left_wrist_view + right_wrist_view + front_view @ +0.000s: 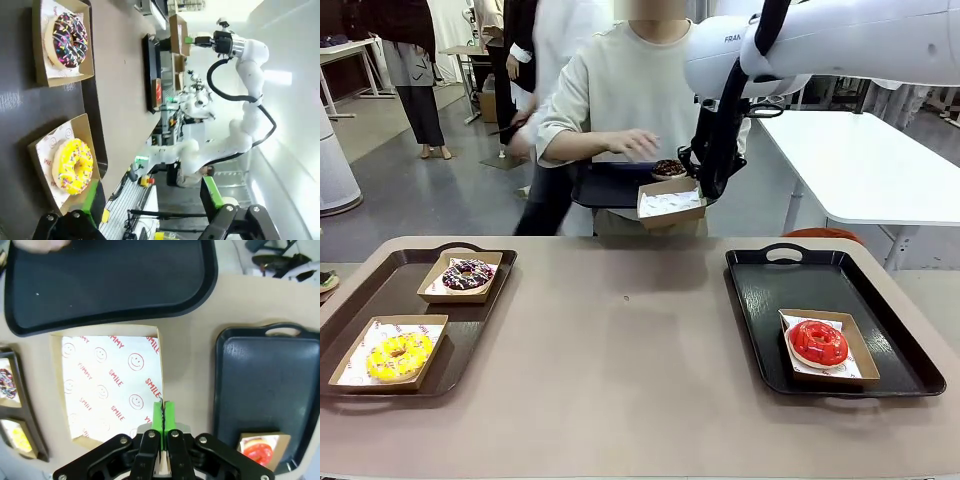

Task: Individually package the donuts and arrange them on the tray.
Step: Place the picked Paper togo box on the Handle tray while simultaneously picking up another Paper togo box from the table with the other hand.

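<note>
My right gripper point(704, 195) is raised over the table's far edge, shut on the rim of an empty paper-lined cardboard box point(670, 205). Its green pads point(158, 414) pinch the box point(107, 385) wall. Just behind the box, the person holds a dark tray point(605, 185) carrying the chocolate donut point(669, 168), one hand point(630, 145) hovering above it. The purple donut point(468, 274) and yellow donut point(398, 355) sit boxed on the left tray point(380, 290). A boxed red donut point(818, 343) lies on the right tray point(760, 300). My left gripper point(152, 200) is open, pointing nearly sideways, off to the side of the left tray.
The tan table point(620, 340) has a bare stretch between the two trays. The person stands close at the far edge. A white table point(860, 160) stands behind on the right, and other people are farther back at the left.
</note>
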Tool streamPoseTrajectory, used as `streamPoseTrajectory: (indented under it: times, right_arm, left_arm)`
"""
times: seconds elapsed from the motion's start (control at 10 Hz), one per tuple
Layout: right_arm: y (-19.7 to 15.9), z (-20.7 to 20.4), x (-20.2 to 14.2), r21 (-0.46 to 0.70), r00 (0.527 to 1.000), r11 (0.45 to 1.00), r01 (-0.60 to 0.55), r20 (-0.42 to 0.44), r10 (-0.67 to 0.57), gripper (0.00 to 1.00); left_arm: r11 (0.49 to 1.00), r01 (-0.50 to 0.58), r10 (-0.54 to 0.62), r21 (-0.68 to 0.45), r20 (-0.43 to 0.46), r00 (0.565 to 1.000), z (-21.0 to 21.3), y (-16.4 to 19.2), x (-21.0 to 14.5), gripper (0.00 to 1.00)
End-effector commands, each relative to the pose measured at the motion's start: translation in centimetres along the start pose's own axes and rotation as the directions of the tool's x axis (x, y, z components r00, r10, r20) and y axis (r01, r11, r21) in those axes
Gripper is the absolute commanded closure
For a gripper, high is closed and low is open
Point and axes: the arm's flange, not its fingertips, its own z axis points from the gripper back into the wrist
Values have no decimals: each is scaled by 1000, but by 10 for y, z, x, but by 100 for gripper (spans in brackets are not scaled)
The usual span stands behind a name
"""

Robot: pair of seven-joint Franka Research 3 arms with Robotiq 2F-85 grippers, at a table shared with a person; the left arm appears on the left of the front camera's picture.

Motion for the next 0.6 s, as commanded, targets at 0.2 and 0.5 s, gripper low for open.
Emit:
streamPoseTrajectory:
  times: [0.2,0.5]
  right_arm:
    - [8,-9,19,-25,998,998,55,-15,-56,100]
    - [3,-10,9,-1,1000,1000,20,-15,-20,100]
  left_arm:
    - [999,-41,44,-23,149,988,10,2,-26,0]
    - [999,-36,38,-26,97,995,20,12,-25,0]
